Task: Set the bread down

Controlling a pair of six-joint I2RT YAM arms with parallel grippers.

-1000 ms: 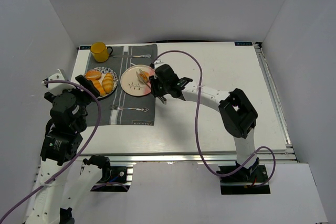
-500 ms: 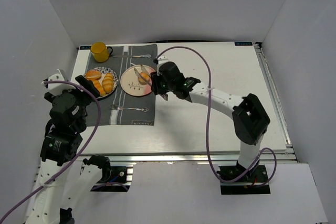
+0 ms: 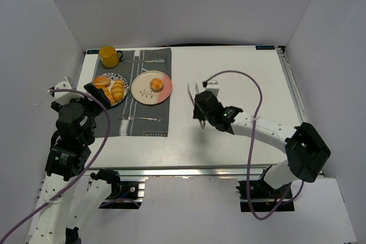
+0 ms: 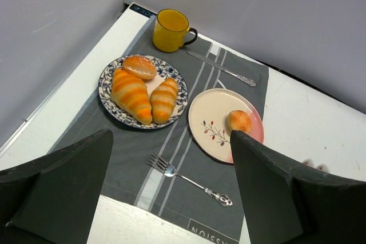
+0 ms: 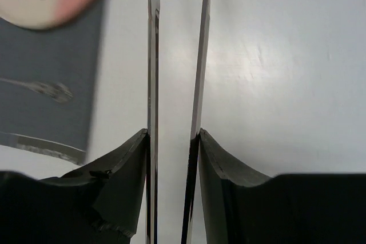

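Golden-brown and glossy, the bread (image 3: 155,85) sits on the pink-and-cream plate (image 3: 142,94), left of centre in the overhead view, touching nothing but the plate. The placing itself looks done, so I judge the step in hand to be getting the tool clear.

The right gripper (image 3: 200,107) hangs over bare desk (image 3: 251,72) near the middle of the frame, well apart from the plate. Its jaws are pressed onto a pair of metal tongs (image 5: 152,50), whose two blades stand narrowly parted with nothing between them. The left gripper (image 4: 171,141) is at the left edge, jaws spread wide and empty, looking down on the grey placemat (image 4: 189,84).

To do this well, the squeeze on the tongs should be even, so that they neither slip nor snap together. The blades reach toward the top of the frame. Any travel is best taken away from the placemat corner and the fork (image 3: 140,118), with the blades held off the desk. The bun is ball-like and would likely roll if the plate were knocked.
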